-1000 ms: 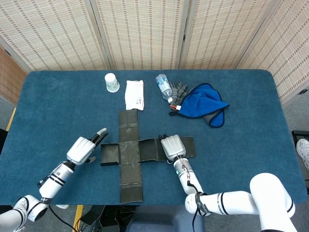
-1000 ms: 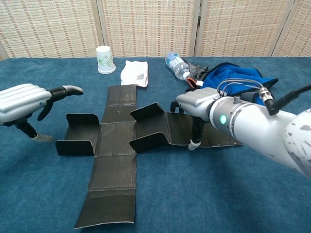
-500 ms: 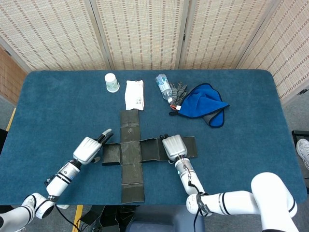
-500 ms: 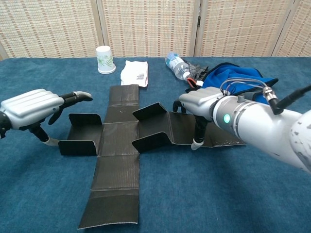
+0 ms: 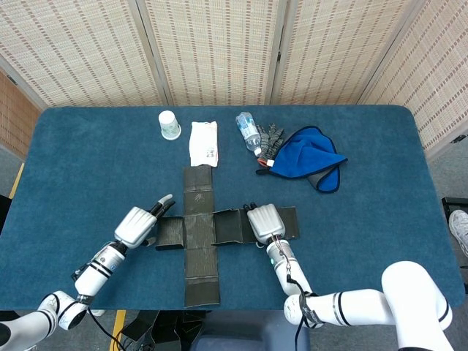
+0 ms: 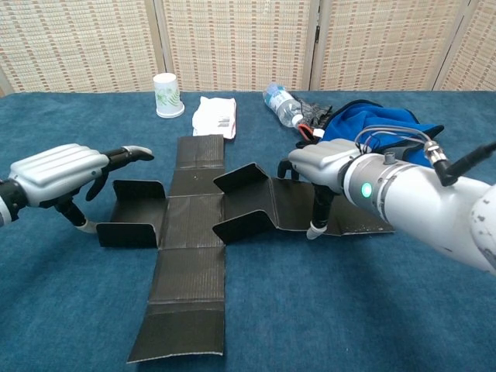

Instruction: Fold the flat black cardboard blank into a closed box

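- Folding underway on a cross-shaped black cardboard blank [image 5: 199, 240] lying flat near the front middle of the blue table [image 5: 365, 219], long strip running front to back, short arms out to each side.
- Judged as the side-wall stage: small flaps on both side arms standing partway up, nothing closed yet, long strip flat on the table.
- Right hand [image 6: 324, 167] resting on the right arm of the blank, fingers [image 6: 315, 226] pointing down onto the card, pressing rather than grasping; best kept there as an anchor so the sheet cannot slide.
- Left hand [image 6: 63, 173] hovering just beside the left arm's raised flap [image 6: 133, 213], fingers loosely curled and apart, holding nothing; whether it touches the flap cannot be told.
- Advisable next: slipping the left fingers under the left arm's outer edge, lifting along the crease, not mid-panel, to avoid buckling.
- Worth watching: thin card springing back, and the whole blank skating on the cloth-like surface if pushed sideways.
- Well clear at the back: blue cloth [image 5: 311, 161], bottle [image 5: 248, 131], paper cup [image 5: 169, 124].
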Action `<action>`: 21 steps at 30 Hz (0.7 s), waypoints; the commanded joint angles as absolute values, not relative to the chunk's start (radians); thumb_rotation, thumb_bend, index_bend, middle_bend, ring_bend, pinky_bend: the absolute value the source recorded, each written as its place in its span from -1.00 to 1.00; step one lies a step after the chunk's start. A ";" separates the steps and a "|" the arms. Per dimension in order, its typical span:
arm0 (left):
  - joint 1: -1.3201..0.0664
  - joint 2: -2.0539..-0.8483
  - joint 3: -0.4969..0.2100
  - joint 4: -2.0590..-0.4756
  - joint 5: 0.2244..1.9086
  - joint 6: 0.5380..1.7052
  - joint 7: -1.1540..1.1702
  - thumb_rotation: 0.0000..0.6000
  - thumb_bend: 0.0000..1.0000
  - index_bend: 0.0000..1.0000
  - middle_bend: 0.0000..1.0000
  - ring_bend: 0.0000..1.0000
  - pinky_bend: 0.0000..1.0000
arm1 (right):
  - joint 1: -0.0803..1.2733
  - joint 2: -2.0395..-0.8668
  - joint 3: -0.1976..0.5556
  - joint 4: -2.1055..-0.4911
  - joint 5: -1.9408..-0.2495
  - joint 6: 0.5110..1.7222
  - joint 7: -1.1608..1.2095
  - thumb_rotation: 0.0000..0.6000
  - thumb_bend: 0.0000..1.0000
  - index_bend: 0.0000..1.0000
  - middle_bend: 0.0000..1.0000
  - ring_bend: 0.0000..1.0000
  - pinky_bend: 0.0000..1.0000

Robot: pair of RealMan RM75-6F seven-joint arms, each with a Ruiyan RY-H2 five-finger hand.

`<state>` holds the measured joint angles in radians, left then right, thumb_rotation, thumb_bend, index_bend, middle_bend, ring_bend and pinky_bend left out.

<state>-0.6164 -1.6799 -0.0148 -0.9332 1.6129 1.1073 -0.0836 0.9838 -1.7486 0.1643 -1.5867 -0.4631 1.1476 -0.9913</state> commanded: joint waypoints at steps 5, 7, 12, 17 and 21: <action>-0.626 -1.692 -0.025 -0.937 1.597 1.112 -0.149 1.00 -0.79 -0.99 -0.97 0.26 0.72 | 0.978 -1.747 0.161 -1.582 -0.473 1.144 -0.976 1.00 -0.61 -0.42 -0.29 0.71 0.94; -0.629 -1.693 -0.026 -0.935 1.593 1.112 -0.161 1.00 -0.79 -0.99 -0.97 0.26 0.72 | 0.976 -1.747 0.160 -1.579 -0.474 1.141 -0.972 1.00 -0.61 -0.42 -0.29 0.71 0.94; -0.635 -1.689 -0.022 -0.942 1.588 1.101 -0.186 1.00 -0.79 -1.00 -0.97 0.25 0.72 | 0.976 -1.745 0.159 -1.578 -0.480 1.134 -0.966 1.00 -0.61 -0.42 -0.29 0.71 0.94; -0.638 -1.695 -0.032 -0.951 1.579 1.115 -0.245 1.00 -0.79 -1.00 -0.97 0.24 0.73 | 0.973 -1.747 0.155 -1.572 -0.496 1.125 -0.951 1.00 -0.61 -0.42 -0.29 0.71 0.94; -0.643 -1.691 -0.046 -0.980 1.560 1.105 -0.322 1.00 -0.79 -1.00 -0.98 0.23 0.73 | 0.969 -1.748 0.149 -1.575 -0.513 1.120 -0.939 1.00 -0.61 -0.42 -0.29 0.71 0.94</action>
<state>-0.6397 -1.6922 -0.0382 -0.9662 1.5700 1.1081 -0.2952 0.9696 -1.7477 0.1503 -1.5743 -0.5111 1.1211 -0.9408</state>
